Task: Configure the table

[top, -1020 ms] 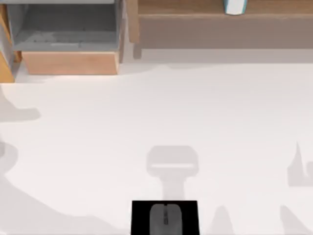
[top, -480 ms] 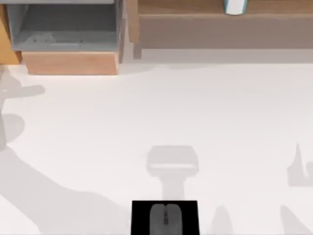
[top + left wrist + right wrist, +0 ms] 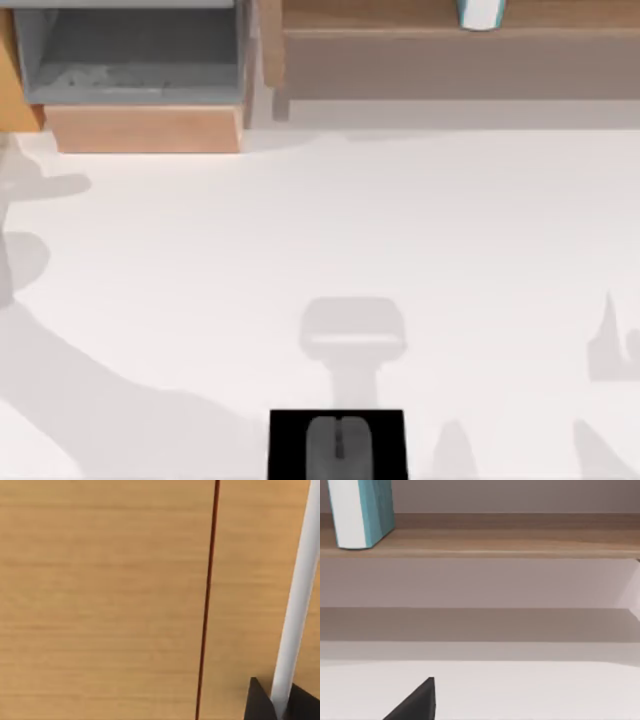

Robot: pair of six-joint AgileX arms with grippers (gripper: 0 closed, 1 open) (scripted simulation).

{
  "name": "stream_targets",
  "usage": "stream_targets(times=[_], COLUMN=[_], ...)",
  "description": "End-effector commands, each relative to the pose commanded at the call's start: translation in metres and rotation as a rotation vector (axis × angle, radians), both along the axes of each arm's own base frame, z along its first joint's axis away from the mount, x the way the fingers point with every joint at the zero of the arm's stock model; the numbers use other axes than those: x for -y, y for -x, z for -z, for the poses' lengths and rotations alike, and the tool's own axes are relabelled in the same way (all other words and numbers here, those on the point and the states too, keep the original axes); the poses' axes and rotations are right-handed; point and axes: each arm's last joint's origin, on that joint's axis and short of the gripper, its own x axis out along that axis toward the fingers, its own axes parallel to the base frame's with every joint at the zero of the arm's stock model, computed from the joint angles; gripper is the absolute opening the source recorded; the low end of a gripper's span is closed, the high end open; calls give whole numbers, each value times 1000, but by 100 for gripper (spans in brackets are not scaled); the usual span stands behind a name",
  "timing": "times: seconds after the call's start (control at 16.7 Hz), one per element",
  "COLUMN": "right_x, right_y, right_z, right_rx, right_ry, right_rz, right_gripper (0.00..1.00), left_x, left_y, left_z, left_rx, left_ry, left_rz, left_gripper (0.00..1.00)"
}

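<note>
1. Left gripper (image 3: pixel 279 701) shows as dark shapes at the edge of the left wrist view, one on each side of a white bar (image 3: pixel 300 595); I cannot tell if it is open, shut or holding the bar; it is very close to a light-brown wood face (image 3: pixel 100 600) with a thin dark red line (image 3: pixel 207 600) running down it.
2. Right gripper (image 3: pixel 417 704) shows as one dark pointed shape low in the right wrist view; I cannot tell if it is open or shut; it hangs over the white table and faces the wooden shelf.
3. The table (image 3: pixel 330 230) is big, white and flat; it fills most of the top view, and most of it is bare.
4. At the near edge, about in the middle, lies a black mat (image 3: pixel 285 445); a grey mouse (image 3: pixel 338 445) sits on top of it.
5. At the far left corner stands a grey box (image 3: pixel 130 55) with a wood front (image 3: pixel 145 130); the grey inside can be seen from above.
6. Along the far edge to the right runs the wooden shelf (image 3: pixel 450 50); a white and teal thing (image 3: pixel 480 14) stands upright on its top board; in the right wrist view it has a white side and a teal side; no words can be read on it.
7. Soft grey shadows (image 3: pixel 60 380) lie across the left side of the table.
</note>
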Motion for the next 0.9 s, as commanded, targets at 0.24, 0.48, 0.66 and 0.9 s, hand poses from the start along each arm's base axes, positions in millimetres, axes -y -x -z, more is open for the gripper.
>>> stream_targets(times=[0.24,0.48,0.66,0.9], right_x=[0,0,0,0], right_y=[0,0,0,0], right_z=[0,0,0,0], right_rx=[0,0,0,0], right_ry=[0,0,0,0], right_rz=[0,0,0,0], right_gripper=[100,100,100,100], left_x=[0,0,0,0], left_y=[0,0,0,0], left_z=[0,0,0,0], left_rx=[0,0,0,0], left_ry=[0,0,0,0], left_rz=[0,0,0,0], left_gripper=[60,90,100,100])
